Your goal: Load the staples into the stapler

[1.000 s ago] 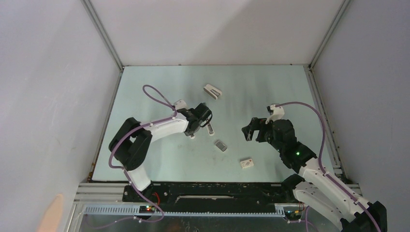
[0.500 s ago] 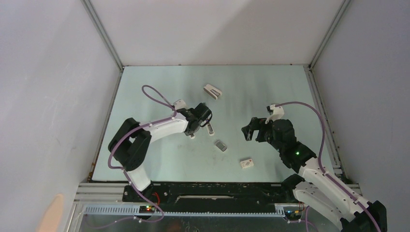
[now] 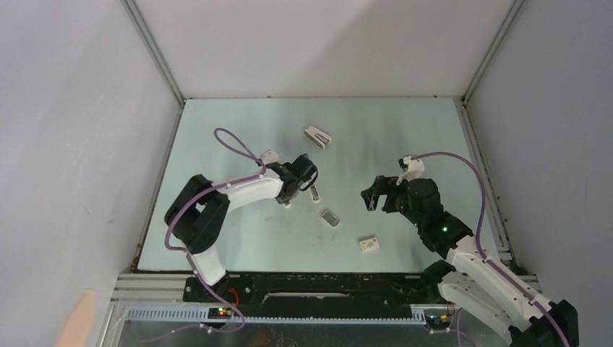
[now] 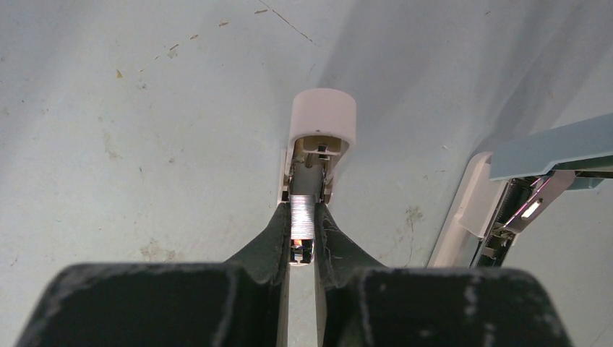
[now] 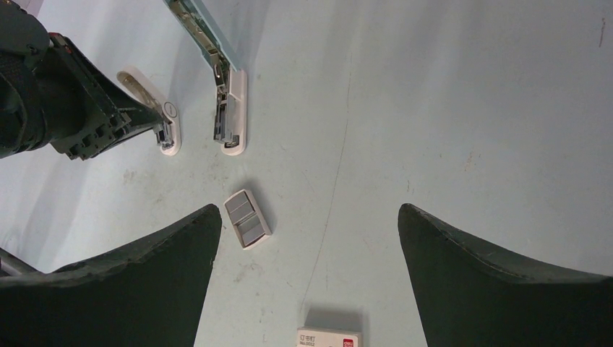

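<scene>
Nothing has shifted: left jaws clamp a staple strip in the open white stapler [image 4: 463, 210], probably loading it; right jaws apart.

L gripper [image 4: 303, 217] low, pinched nearly closed; R gripper [image 5: 309, 210] aloft (jaws wide apart), tilted down.

Bare pale green table [image 3: 238, 130] runs along the far side and the left, hemmed in by grey enclosure walls [image 3: 87, 144]. The middle is crowded. The left hand [image 4: 302, 242], pinched on a silver ribbed staple strip [image 4: 303, 217] in a slim open white stapler, sits just beside the opened pale grey-green stapler [image 5: 233, 123], leaving only a narrow gap. The wide-spread right hand [image 3: 371, 195] has open table ahead, apart from a small grey block in a white frame [image 5: 247, 219] and a white cardboard box with a red mark [image 5: 329, 337]. A white wedge-shaped stapler [image 3: 318, 136] stands farther back.
</scene>
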Motion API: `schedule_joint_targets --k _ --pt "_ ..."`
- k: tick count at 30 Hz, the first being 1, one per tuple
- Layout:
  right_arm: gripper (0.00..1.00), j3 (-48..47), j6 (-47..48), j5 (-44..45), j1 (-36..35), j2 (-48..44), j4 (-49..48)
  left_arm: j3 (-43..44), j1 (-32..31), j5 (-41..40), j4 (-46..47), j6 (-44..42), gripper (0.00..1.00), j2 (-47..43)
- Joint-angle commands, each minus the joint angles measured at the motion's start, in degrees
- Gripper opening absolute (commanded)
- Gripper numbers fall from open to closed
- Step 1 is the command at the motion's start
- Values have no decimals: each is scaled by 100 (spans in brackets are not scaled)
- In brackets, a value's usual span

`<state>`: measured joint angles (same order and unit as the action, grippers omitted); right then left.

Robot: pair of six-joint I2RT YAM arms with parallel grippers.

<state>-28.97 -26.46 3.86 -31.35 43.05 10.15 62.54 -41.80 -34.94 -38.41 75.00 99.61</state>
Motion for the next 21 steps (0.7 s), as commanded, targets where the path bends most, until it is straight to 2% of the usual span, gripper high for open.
schedule_joint_targets --k 1,21 --pt "95 -12 45 -5 -11 19 -251 21 45 -146 17 98 13 73" --pt "95 -12 54 10 -10 20 -246 16 49 -48 -142 127 15 120"
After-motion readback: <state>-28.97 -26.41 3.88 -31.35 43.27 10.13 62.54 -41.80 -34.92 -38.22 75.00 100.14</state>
